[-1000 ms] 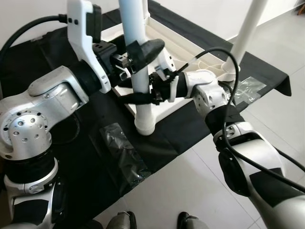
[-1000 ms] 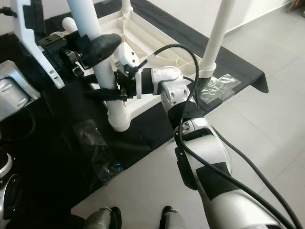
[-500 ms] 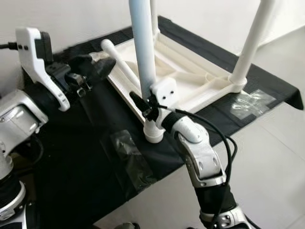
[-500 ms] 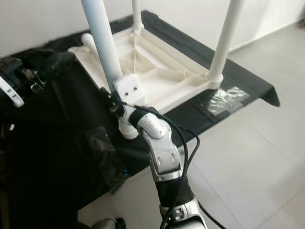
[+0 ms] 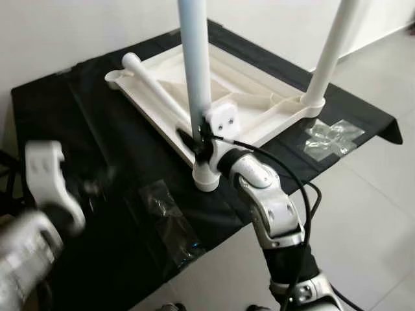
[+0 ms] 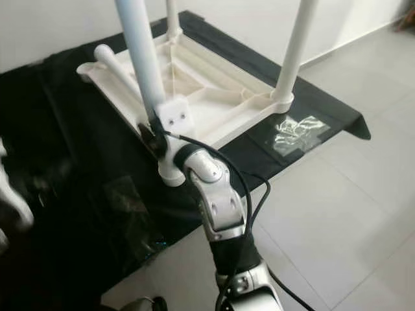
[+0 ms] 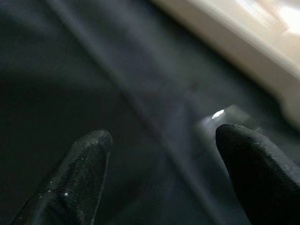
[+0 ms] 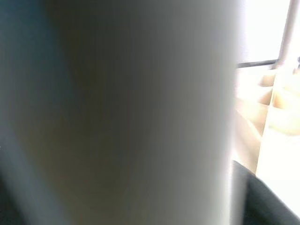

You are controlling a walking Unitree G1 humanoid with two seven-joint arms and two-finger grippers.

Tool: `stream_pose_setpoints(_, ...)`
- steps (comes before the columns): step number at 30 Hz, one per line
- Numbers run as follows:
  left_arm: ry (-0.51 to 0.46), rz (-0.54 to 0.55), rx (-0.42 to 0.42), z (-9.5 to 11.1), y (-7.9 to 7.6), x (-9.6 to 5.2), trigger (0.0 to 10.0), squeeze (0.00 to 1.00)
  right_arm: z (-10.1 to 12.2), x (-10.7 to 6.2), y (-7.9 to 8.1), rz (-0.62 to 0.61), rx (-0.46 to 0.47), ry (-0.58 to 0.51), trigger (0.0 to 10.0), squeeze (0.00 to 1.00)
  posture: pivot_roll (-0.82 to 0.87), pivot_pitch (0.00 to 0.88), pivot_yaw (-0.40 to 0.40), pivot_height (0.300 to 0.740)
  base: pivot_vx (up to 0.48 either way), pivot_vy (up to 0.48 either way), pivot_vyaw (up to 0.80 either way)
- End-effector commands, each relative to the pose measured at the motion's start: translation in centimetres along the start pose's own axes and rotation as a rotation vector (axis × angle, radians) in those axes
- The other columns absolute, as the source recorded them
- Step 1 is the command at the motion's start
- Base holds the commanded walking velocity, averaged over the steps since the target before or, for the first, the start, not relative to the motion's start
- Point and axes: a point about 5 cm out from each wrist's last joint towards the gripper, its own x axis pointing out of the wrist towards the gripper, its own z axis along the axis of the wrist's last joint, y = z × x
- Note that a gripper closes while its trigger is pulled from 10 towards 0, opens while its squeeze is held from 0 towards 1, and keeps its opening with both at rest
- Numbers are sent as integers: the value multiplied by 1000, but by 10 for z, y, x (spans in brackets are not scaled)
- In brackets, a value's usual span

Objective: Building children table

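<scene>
— Well, what was hard to make out?

— Quite a bit. The left arm [image 5: 39,214] was a blurred smear low on the robot's left, over the black cloth [image 5: 78,123]. The right gripper [image 5: 198,144] was mostly hidden behind the near table leg [image 5: 196,71] and the white wrist block, so only dark bits of it showed against the pole. In the right wrist view the leg [image 8: 140,112] was a pale, unfocused column across almost everything, with a sliver of tabletop beside it.

— Could you tell how the fingers stood?

— On the left, yes: in the left wrist view the two black fingertips [image 7: 86,154] were well apart, with nothing between them but dark cloth. On the right, they seemed pressed around the leg just above its socket, though the grip itself was partly covered.

— And the table?

— A white plastic tabletop [image 5: 259,113] lay upside down on the cloth, ribs and raised rim facing up. The near leg stood upright in the corner socket [image 5: 206,178] closest to the robot. Another leg [image 5: 327,58] stood at the corner to the right, and a third [image 6: 172,16] at the far corner; all three were cut off by the top edge. A loose leg [image 5: 152,84] lay slantwise across the tabletop's left side. A crumpled clear bag [image 5: 332,135] lay on the cloth near the right corner, and another clear bag [image 5: 170,220] lay just before the near leg.
</scene>
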Motion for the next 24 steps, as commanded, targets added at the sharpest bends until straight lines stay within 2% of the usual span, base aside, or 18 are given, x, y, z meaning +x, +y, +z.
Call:
stream_pose_setpoints(1,-55,41,11,0,-4,-7,10000,0,7,3,3,83,10,-26,10000,1000,117,205,57,740,0,0,0)
stream_pose_setpoints(2,-52,50,-8,-9,-11,-11,10000,0,10,0,-1,144,-10,-31,10000,1000,118,205,54,740,0,0,0)
stream_pose_setpoints(3,-52,50,-8,-9,-11,-11,10000,0,10,0,-1,144,-10,-31,10000,1000,118,205,54,740,0,0,0)
stream_pose_setpoints(5,-42,30,-19,-23,-26,-15,10000,0,15,-6,-8,263,-55,-26,10000,1000,120,206,48,740,0,0,0)
stream_pose_setpoints(6,-42,30,-19,-23,-26,-15,10000,0,15,-6,-8,263,-55,-26,10000,1000,120,206,48,740,0,0,0)
stream_pose_setpoints(7,-41,15,-25,-27,-32,-17,10000,0,17,-8,-13,291,-67,-22,10000,667,120,206,48,740,0,0,0)
stream_pose_setpoints(8,-49,16,-6,-30,-37,-18,10000,0,20,-12,-17,351,-93,-24,10000,0,117,208,48,740,0,0,0)
stream_pose_setpoints(11,-85,60,20,-31,-38,-22,10000,0,25,-21,-29,526,-166,-4,10000,0,118,209,44,740,0,0,0)
stream_pose_setpoints(13,-93,73,20,-31,-38,-23,10000,0,26,-23,-32,556,-177,3,10000,0,118,209,44,740,0,0,0)
stream_pose_setpoints(14,-104,85,39,-32,-39,-25,10000,0,25,-23,-42,571,-192,23,10000,0,117,210,39,740,0,0,0)
stream_pose_setpoints(15,-104,85,39,-32,-39,-25,10000,0,25,-23,-42,571,-192,23,10000,0,117,210,39,740,0,0,0)
stream_pose_setpoints(16,-111,90,53,-33,-40,-26,10000,0,24,-22,-49,572,-199,35,10000,0,117,210,39,740,0,0,0)
stream_pose_setpoints(17,-130,105,62,-34,-42,-28,10000,0,23,-18,-68,534,-225,63,10000,0,122,209,37,740,0,0,0)
stream_pose_setpoints(18,-139,114,69,-34,-42,-29,10000,0,25,-17,-74,545,-238,66,10000,0,128,209,32,740,0,0,0)
stream_pose_setpoints(24,-172,130,98,-36,-46,-31,10000,0,33,-18,-82,676,-263,57,10000,0,129,213,28,740,0,0,0)
